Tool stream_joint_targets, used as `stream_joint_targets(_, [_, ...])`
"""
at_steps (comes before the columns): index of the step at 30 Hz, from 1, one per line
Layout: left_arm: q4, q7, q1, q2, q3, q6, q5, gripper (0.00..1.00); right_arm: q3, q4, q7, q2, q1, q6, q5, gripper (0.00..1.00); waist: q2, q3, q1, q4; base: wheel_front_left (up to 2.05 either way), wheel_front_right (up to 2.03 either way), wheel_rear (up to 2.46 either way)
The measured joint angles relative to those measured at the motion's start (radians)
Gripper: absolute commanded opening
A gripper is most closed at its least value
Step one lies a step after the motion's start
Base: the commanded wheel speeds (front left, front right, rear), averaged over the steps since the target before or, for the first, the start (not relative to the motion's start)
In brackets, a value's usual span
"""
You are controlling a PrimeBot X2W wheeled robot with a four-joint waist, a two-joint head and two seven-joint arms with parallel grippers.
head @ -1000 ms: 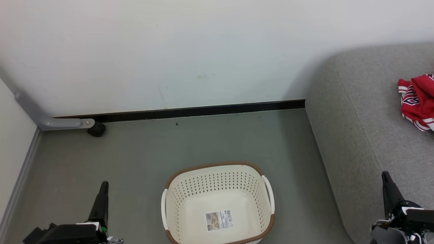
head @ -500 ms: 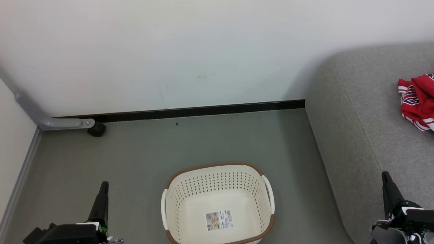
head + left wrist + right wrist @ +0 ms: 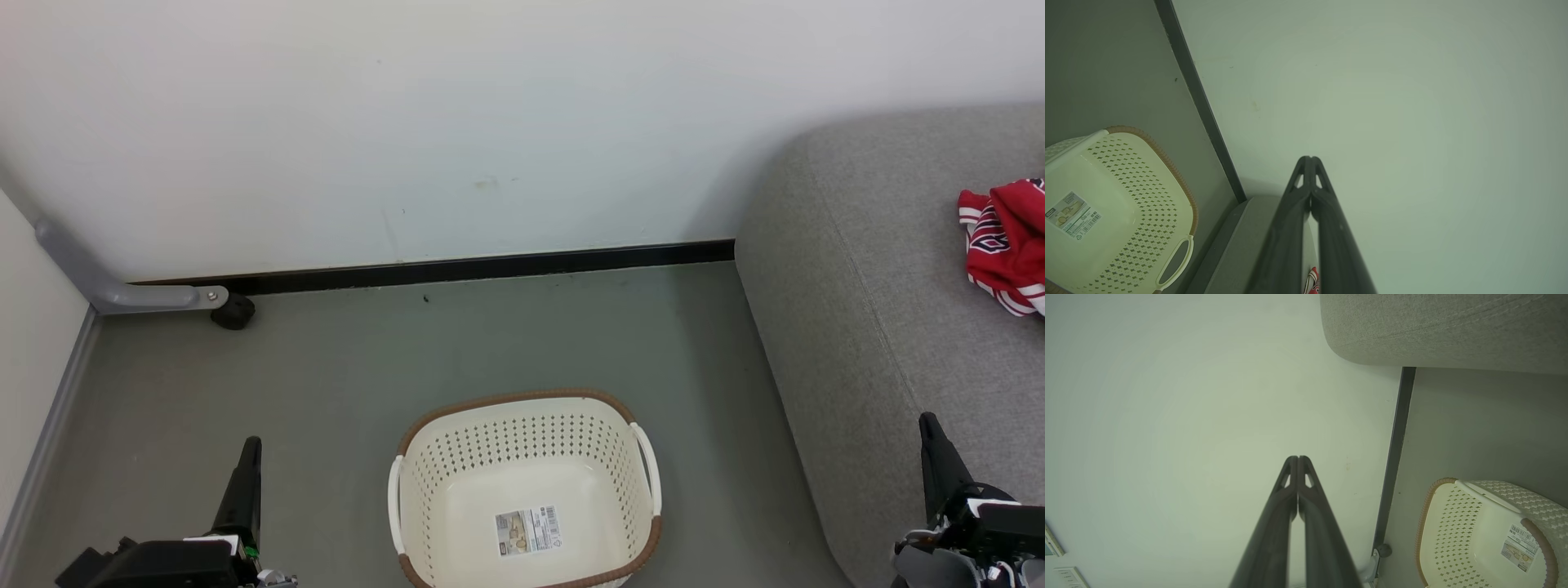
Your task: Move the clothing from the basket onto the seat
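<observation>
The cream perforated basket point(image 3: 526, 490) stands on the floor at the bottom centre, with nothing in it but a sticker label point(image 3: 528, 531). Red clothing point(image 3: 1006, 243) with white striped trim lies bunched on the grey seat point(image 3: 882, 310) at the right edge. My left gripper point(image 3: 250, 445) is shut at the lower left, left of the basket. My right gripper point(image 3: 927, 425) is shut at the lower right, over the seat's front. Both wrist views show the fingers pressed together, left gripper point(image 3: 1309, 159) and right gripper point(image 3: 1297, 458), with the basket point(image 3: 1106, 212) point(image 3: 1486, 535) off to the side.
A white wall with a black skirting board point(image 3: 473, 268) runs behind the floor. A grey bracket with a small black wheel point(image 3: 233, 311) sits at the back left. A pale panel point(image 3: 33, 343) closes the left side. Grey floor lies open around the basket.
</observation>
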Motion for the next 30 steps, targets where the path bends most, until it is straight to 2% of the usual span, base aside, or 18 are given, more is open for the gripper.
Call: stream_joint_targets(30, [0.0,0.0,0.0,0.0,0.0,0.0,0.0,0.0,0.0,0.0,0.0,0.0,0.0,0.0,0.0,0.0,0.0,0.0,0.0,0.0,0.0,0.0,0.0])
